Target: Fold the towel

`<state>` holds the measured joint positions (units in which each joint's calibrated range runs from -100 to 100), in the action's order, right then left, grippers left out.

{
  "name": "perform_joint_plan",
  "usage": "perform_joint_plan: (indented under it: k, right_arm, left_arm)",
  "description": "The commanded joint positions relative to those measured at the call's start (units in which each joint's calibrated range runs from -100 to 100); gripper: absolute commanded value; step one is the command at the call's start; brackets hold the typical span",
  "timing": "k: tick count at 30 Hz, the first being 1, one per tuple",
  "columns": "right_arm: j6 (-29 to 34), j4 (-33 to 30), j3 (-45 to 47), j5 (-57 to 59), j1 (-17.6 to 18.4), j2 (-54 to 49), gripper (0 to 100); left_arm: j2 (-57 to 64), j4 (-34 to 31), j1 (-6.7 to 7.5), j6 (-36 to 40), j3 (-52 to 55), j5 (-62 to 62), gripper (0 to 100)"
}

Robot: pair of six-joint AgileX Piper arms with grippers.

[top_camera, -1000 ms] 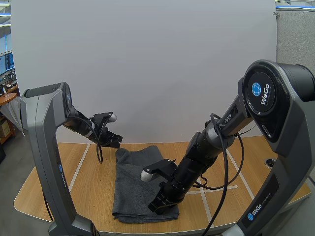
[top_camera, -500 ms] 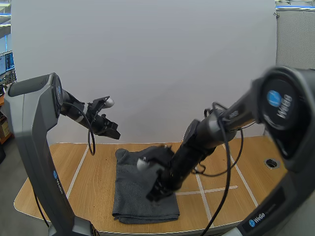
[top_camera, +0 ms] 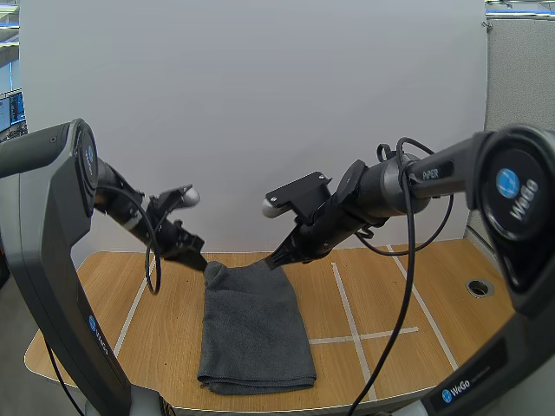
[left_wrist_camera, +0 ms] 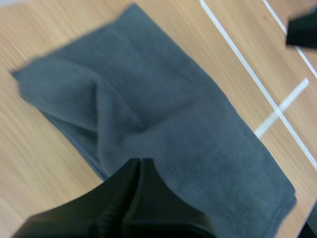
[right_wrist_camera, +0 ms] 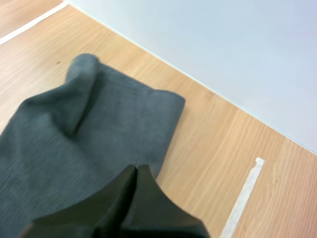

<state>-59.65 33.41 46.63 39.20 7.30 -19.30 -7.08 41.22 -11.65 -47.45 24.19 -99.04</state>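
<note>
The dark grey towel (top_camera: 254, 325) lies on the wooden table (top_camera: 408, 295) as a long narrow strip, its far end bunched at one corner; how many layers it has I cannot quite tell. The left gripper (top_camera: 195, 257) and right gripper (top_camera: 276, 260) hover over its far corners, each clenched on nothing. A lengthwise fold looks done; next, both should open, pinch those corners and carry them to the near edge

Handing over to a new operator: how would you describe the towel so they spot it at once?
Look at the wooden table marked with white tape lines. Left of the long line lies the towel: a dark grey cloth in a long strip, rumpled at its far end. It is the only soft, dark thing lying on the wood.
</note>
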Motion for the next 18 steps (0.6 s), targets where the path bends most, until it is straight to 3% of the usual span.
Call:
perform_joint_plan:
  k: [1,8,18]
  right_arm:
    - [0.0,3.3,-8.8,5.9,-2.4,8.1,0]
    - [-3.1,9.2,-18.4,16.0,-5.0,19.9,0]
    - [-4.1,11.6,-30.4,24.5,-5.5,33.8,0]
  left_arm:
    - [2.4,0.3,-0.04,-1.6,10.8,-1.0,0]
    - [7.9,0.3,-0.04,-5.3,22.2,-1.0,0]
    - [10.3,0.1,-0.04,-8.1,32.7,5.6,0]
